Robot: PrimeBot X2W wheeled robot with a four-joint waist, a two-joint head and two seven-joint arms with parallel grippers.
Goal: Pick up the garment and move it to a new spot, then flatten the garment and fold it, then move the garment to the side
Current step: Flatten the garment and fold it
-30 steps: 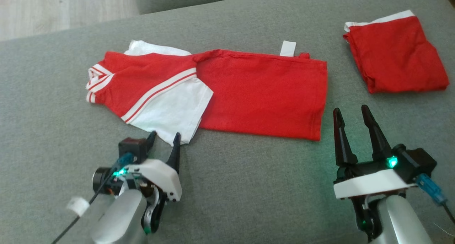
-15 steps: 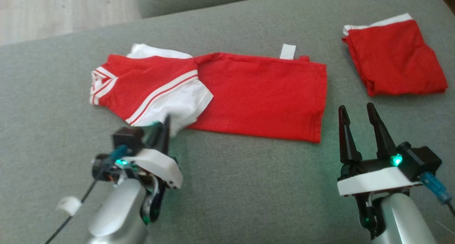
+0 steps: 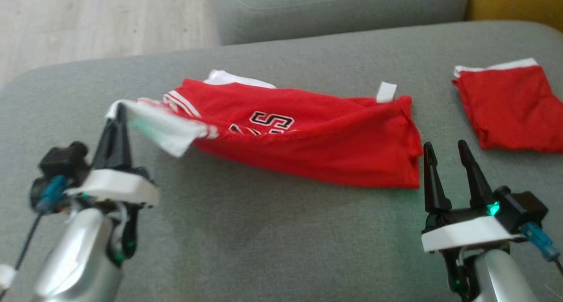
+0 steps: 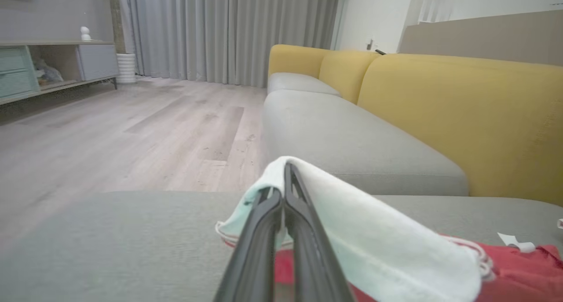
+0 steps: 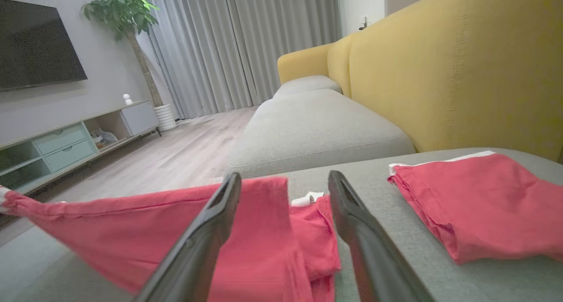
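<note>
Two garments lie on the grey fabric sofa cushion (image 3: 264,240), and two dark-fingered grippers work over it. At far left, the left gripper (image 3: 118,117) is clamped on the white sleeve (image 3: 162,128) of the red-and-white sports jersey (image 3: 316,148), with its fingers pressed together through the cloth. It holds the sleeve above the cushion, so the cloth runs taut from the fingertips rightward into the jersey's body. The body stretches across the middle of the cushion, black-and-white lettering showing on its chest. Just beside the jersey's right hem corner the right gripper (image 3: 445,147) hovers, fingers spread and holding nothing. Further right, apart from the jersey, sits a folded red garment with a white edge (image 3: 514,108).

Half a second ago the sleeve lay flat across the chest, with the left gripper at its lower edge. Now the sleeve is lifted and drawn out leftward, uncovering the lettering. The head camera has also shifted.
</note>
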